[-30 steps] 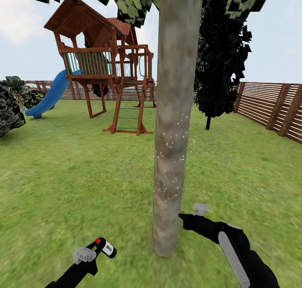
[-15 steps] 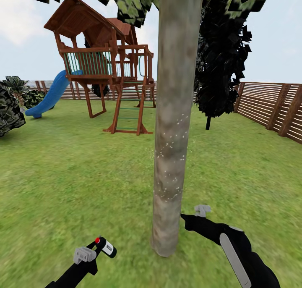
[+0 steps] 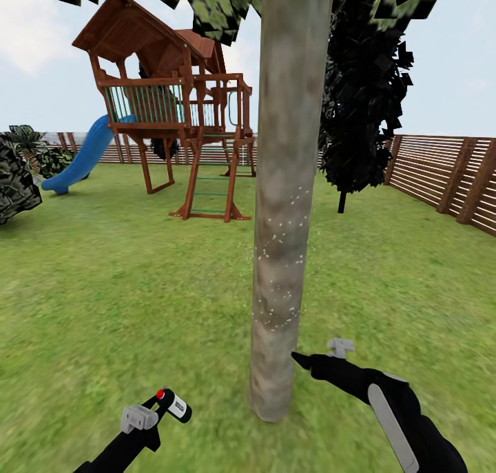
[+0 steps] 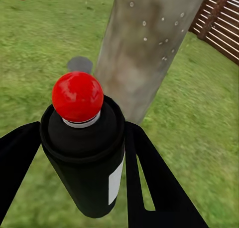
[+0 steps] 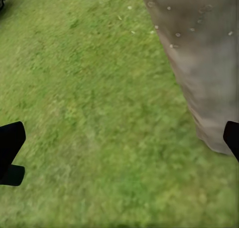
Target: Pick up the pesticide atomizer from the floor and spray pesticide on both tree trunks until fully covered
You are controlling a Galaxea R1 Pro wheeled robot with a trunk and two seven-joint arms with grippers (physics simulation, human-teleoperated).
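A thick grey-brown tree trunk rises from the garden lawn just ahead, its leafy crown cut off by the picture's top edge. White pesticide specks dot the middle of the bark. My left gripper is shut on the pesticide atomizer, a black can with a red knob and white label. Its knob points toward the trunk. My right gripper hovers low beside the trunk's right side, open, with only grass between its fingers; the trunk stands close by.
A brown wooden playset with a blue slide stands behind on the left. A near-black conifer rises behind the trunk on the right. A slatted brown fence rings the lawn, and dark shrubs sit at far left.
My right arm has shifted slightly to the right and a little lower beside the trunk. The left arm and the atomizer have stayed put.
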